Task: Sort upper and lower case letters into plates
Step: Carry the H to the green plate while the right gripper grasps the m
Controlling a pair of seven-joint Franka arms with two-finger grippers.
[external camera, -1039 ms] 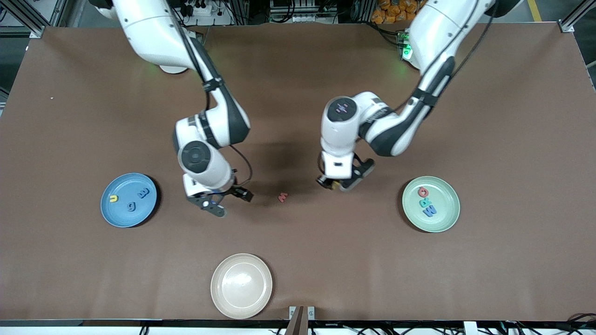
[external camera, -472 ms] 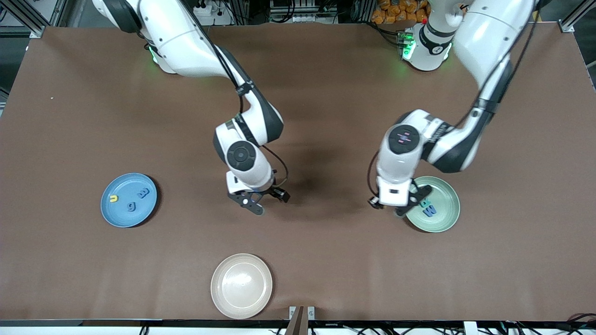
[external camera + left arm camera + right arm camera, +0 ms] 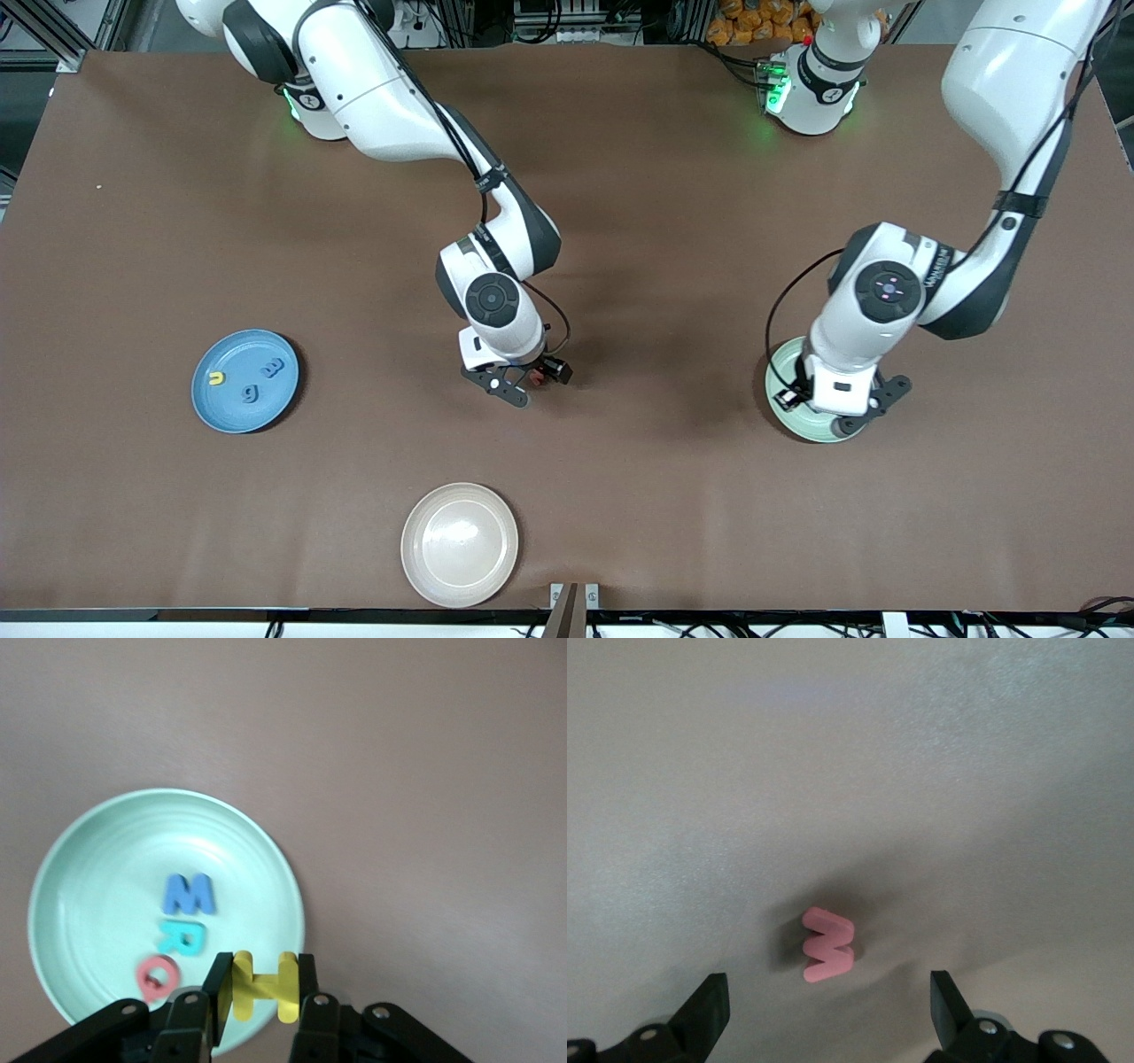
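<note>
My left gripper [image 3: 263, 979] is shut on the yellow H [image 3: 263, 985] and hangs over the rim of the pale mint green plate [image 3: 80, 904]. In that plate lie the blue W [image 3: 188, 893], the teal R [image 3: 183, 936] and the red Q [image 3: 158, 977]. In the front view the left hand [image 3: 842, 403] covers most of this plate [image 3: 778, 415]. My right gripper [image 3: 828, 1010] is open over the red w [image 3: 828, 945], which lies on the bare table at its middle. The light blue plate [image 3: 221, 408] holds the yellow u [image 3: 216, 378], blue g [image 3: 251, 392] and blue m [image 3: 274, 366].
A beige cream plate [image 3: 459, 545] with nothing in it sits near the table's edge closest to the front camera. The brown table [image 3: 620, 496] stretches wide between the plates.
The left arm has carried the yellow H from the table's middle to over the mint plate. The right arm has moved a short way across and down to over the red w.
</note>
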